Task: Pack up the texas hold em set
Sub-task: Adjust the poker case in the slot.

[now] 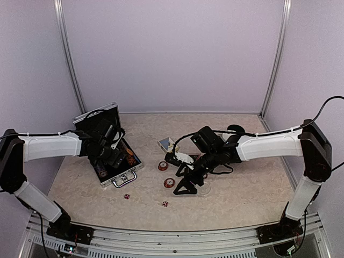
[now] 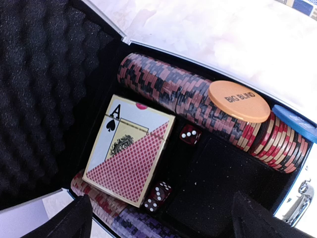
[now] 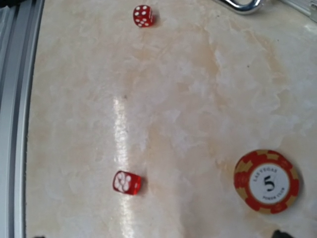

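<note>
The silver case (image 1: 116, 178) lies open at the left, foam lid up. My left gripper (image 1: 110, 155) hovers open inside it, holding nothing. In the left wrist view, between its fingertips (image 2: 67, 222), I see a card box (image 2: 130, 148), rows of red-and-black chips (image 2: 183, 94), an orange "BIG BLIND" disc (image 2: 239, 100), a blue chip (image 2: 294, 123) and three dice (image 2: 189, 135) (image 2: 157, 196). My right gripper (image 1: 188, 184) is open above the table. Below it lie a red "5" chip (image 3: 266, 181) and two red dice (image 3: 127, 182) (image 3: 142, 15).
Another chip (image 1: 163, 166) and a second card box (image 1: 167, 144) lie mid-table. A clear disc (image 1: 205, 189) sits beside the right gripper. A dark round object (image 1: 235, 129) stands behind the right arm. The metal rail (image 3: 15, 119) marks the table's near edge.
</note>
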Robot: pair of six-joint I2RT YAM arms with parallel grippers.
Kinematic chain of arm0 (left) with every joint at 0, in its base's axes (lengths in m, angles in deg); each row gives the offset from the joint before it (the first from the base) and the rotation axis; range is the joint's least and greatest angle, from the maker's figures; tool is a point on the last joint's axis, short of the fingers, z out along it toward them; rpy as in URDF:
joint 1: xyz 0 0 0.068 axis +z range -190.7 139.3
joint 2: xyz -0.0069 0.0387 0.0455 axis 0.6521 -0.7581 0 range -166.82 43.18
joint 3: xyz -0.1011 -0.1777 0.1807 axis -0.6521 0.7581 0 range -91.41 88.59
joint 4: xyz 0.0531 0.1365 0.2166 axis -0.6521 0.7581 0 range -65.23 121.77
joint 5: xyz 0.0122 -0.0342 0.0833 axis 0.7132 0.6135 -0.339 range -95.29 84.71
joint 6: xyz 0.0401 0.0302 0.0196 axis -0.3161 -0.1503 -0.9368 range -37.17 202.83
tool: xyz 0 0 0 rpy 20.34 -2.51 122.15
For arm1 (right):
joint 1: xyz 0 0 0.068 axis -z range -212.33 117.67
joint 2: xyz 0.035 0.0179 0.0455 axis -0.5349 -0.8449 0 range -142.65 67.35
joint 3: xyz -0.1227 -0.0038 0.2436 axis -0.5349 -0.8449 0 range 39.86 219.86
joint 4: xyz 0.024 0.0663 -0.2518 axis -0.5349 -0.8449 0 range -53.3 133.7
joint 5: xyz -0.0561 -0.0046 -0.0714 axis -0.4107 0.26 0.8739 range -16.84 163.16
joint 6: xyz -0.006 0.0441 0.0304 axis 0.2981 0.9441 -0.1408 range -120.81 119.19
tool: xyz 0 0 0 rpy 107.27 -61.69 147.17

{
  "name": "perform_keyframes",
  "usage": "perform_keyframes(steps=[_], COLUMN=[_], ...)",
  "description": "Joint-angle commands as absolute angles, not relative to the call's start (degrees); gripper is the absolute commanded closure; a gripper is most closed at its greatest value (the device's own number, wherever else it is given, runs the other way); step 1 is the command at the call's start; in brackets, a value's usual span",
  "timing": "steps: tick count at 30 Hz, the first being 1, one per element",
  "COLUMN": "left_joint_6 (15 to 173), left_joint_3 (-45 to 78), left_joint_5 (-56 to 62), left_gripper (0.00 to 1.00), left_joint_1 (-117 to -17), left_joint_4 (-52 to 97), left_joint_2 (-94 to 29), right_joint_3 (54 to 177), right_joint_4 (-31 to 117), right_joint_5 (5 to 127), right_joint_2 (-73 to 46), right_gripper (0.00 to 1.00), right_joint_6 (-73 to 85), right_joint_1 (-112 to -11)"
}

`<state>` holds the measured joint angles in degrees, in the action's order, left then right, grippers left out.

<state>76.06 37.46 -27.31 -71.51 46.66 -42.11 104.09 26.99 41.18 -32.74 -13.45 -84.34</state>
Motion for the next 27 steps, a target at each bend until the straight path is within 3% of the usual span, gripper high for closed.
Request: perform_keyframes(steps=[1, 4, 8, 13, 27], left_joint_6=[82.3, 84.3, 85.9, 86.5, 88.2], left_joint_3=[38.4, 37.7, 36.4, 34.7, 34.6], left_joint_5=[-34.0, -36.7, -38.5, -41.9, -42.7], left_gripper=[0.07, 0.18, 0.47, 0.65, 0.74], left_joint_1=[-74.0, -74.5, -74.6, -74.7, -72.4], left_joint_4=[47.6, 48.4, 48.5, 48.2, 45.6], left_joint_2=[-42.3, -44.5, -47.6, -51.6, -51.2], right_joint_3=[105.7, 105.9, 106.0, 106.1, 106.3], right_joint_4=[26.2, 26.1, 25.8, 25.9, 25.4], right_joint_5=[41.4, 41.4, 41.8, 41.7, 42.1], right_joint_2=[-33.6, -34.0, -34.3, -34.6, -35.3], right_gripper=[0.01, 0.01, 0.01, 0.01, 0.01], right_joint_6=[-14.0, -14.1, -14.1, -14.2, -14.4], right_joint_1=[-85.1, -85.3, -85.3, -85.4, -85.5])
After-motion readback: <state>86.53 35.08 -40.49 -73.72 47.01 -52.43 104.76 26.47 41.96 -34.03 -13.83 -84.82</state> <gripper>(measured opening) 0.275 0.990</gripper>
